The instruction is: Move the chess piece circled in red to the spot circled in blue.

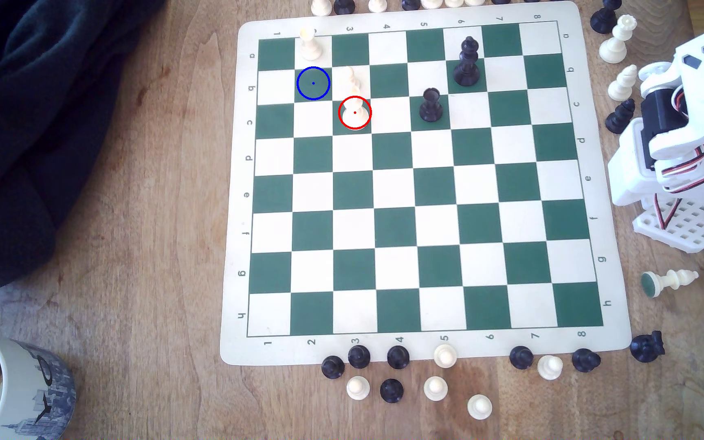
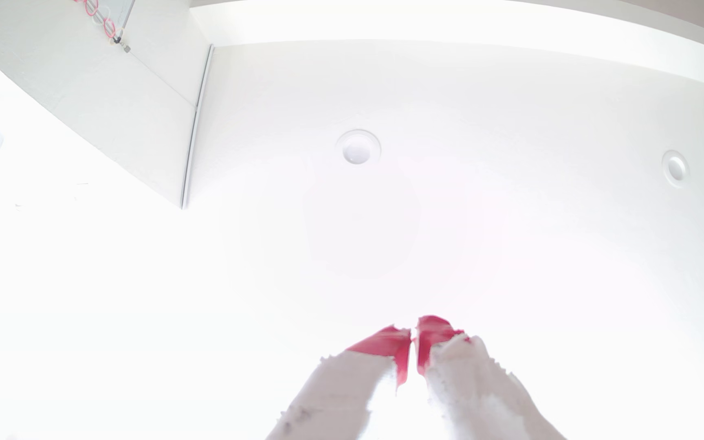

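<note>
1. While your end effector [image 2: 414,338] points up at a white ceiling in the wrist view, its red-tipped jaws are clenched together on nothing.
2. Your chess piece [image 1: 355,113] stands upright on the red-ringed green square.
3. Your spot [image 1: 313,83] lies one square diagonally away, toward the exterior view's upper left, bare.

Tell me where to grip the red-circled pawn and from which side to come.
Judging by shape, grip the pawn at its narrow neck under the ball head, coming down from above; a taller cream piece stands close behind, so the jaws should close along the row, not toward it.
</note>
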`<action>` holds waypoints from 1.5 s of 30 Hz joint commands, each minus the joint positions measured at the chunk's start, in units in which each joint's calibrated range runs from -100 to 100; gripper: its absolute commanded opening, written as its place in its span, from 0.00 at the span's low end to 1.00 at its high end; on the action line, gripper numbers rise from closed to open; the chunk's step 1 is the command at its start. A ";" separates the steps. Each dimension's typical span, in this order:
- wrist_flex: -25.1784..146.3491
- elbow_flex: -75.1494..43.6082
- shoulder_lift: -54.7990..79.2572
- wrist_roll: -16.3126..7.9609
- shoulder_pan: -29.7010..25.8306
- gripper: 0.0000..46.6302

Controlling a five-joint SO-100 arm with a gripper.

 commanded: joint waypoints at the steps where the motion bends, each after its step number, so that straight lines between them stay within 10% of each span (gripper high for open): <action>1: -0.71 1.26 -0.20 0.15 1.16 0.00; 11: 16.82 -0.64 -0.28 0.15 7.80 0.00; 25: 82.83 -12.79 0.31 -0.24 15.39 0.00; 37: 118.38 -41.53 25.86 1.42 14.06 0.00; 45: 140.57 -63.01 44.97 -4.25 12.73 0.02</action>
